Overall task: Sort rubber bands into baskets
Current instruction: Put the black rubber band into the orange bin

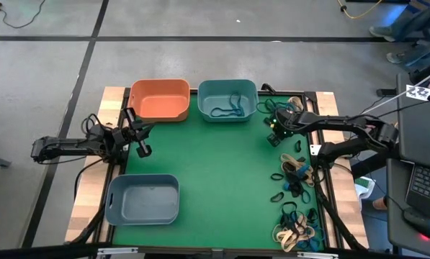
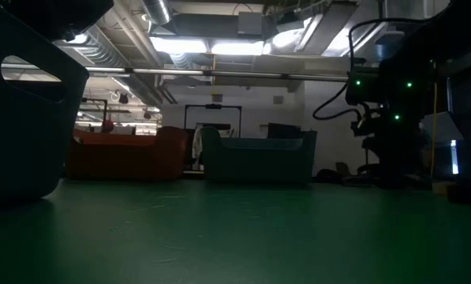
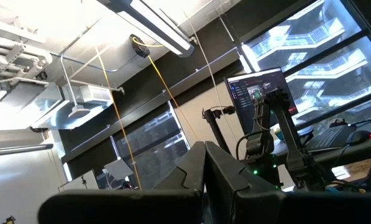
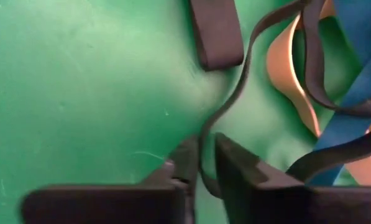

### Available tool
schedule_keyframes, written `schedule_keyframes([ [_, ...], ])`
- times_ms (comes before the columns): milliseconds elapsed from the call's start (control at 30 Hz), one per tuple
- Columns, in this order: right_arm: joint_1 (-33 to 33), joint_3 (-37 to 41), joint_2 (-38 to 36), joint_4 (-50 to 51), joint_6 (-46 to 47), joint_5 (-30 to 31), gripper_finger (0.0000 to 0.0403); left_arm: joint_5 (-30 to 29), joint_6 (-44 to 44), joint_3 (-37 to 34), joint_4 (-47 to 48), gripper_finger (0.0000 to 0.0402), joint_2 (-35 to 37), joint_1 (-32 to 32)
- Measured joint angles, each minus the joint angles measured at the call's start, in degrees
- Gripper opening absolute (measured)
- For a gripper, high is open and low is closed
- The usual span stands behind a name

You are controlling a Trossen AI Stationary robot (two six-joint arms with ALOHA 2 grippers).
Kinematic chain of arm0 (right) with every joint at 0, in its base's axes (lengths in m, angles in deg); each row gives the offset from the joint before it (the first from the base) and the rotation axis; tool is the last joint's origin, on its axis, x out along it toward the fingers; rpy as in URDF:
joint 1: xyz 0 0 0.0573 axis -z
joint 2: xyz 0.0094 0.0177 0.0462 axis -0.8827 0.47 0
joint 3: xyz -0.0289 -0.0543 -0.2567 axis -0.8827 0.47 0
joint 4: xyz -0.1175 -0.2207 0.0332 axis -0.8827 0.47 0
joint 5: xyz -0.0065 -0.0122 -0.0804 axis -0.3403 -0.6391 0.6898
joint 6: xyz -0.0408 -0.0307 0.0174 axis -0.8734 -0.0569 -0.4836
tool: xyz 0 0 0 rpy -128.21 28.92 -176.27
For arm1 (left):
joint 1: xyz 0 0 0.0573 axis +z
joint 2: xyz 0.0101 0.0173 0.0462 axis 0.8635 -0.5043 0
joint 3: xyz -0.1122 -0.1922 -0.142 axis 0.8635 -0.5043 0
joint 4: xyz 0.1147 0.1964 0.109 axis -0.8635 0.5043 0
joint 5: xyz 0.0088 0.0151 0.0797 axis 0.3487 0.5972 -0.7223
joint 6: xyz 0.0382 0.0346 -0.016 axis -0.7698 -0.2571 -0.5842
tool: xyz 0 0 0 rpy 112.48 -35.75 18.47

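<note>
**Pinching a black band out of the pile**

I am at the pick-up step. My right fingers are nearly together, clamped on a thin black rubber band whose strand runs up between them from the green felt surface. Beyond my fingertips it tangles with a tan loop and a blue one. Next I judge a slow lift is needed to shed them. My left fingers wait pressed together, well apart, near the orange plastic basket.

Black band runs hidden behind right tool, ends cropped
</note>
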Motion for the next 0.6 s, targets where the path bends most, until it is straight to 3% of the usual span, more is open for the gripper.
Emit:
schedule_keyframes([
  [100, 0.0, 0.0, 0.0, -0.5, -0.4, 0.0, 0.0008, 0.0, 0.0, 0.0, 0.0, 0.0004, 0.0, 0.0],
  [233, 0.0, -1.2, 0.0, 0.1, -1.5, 0.5, 0.0021, 0.0, 0.0, 0.0, 0.0, 0.0004, 0.0, 0.0],
  [600, -0.1, -13.0, -5.9, 7.5, -3.6, 1.8, 0.0011, 0.0, -0.3, 0.0, 0.0, 0.0004, 0.0, 0.0],
])
